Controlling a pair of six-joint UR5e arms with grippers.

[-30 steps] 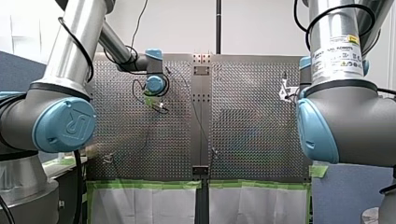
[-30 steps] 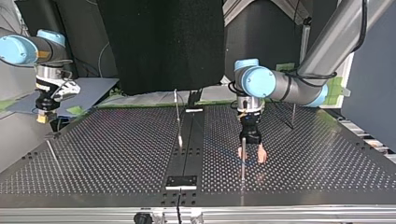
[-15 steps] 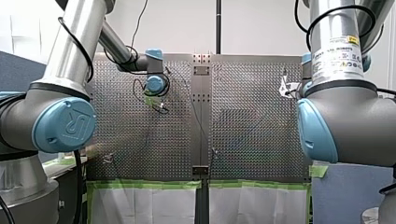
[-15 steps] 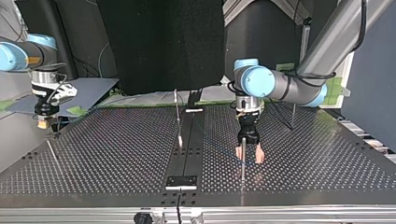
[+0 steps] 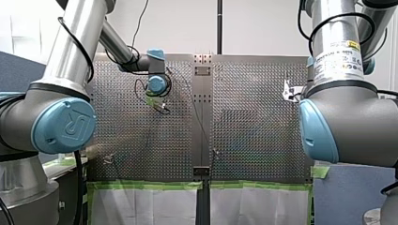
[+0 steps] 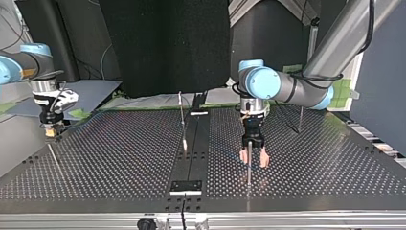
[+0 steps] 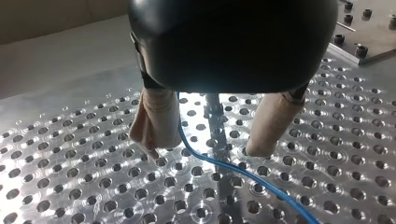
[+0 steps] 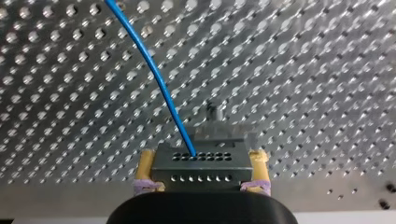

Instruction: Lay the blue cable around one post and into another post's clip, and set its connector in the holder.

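Yellow pads [image 8: 258, 161] of my right gripper [image 8: 203, 157] are clamped on both sides of the grey connector [image 8: 201, 163]. The blue cable [image 8: 156, 84] leaves a hole in the connector's face and runs ahead over the perforated table [image 6: 119, 158]. At the top view's far left this gripper hangs near the table's edge, lower and a little closer to the middle than a second ago. Its arm's blue elbow joint [image 6: 9, 67] has slid further off past the view's edge. Going right, a thin post [image 6: 182, 120] stands by the dark centre strip [image 6: 194, 153], just as it did before. Further right, my left gripper [image 6: 253, 156] points straight down with its beige pads [image 6: 244, 155] close above the table. A second ago those pads were spread wide, with a second post [image 6: 248, 172] near only one of them. Now the gripper has shifted toward the view's left and the pads are still spread about as wide. They straddle that post but are released, with a gap on either side. In the left wrist view the cable passes between the fingers close along one pad, and I cannot tell whether it touches. It then bends past the foot of the post and runs on across the table. At the top view's right a third post [image 6: 300, 115] stands well apart, unmoved.
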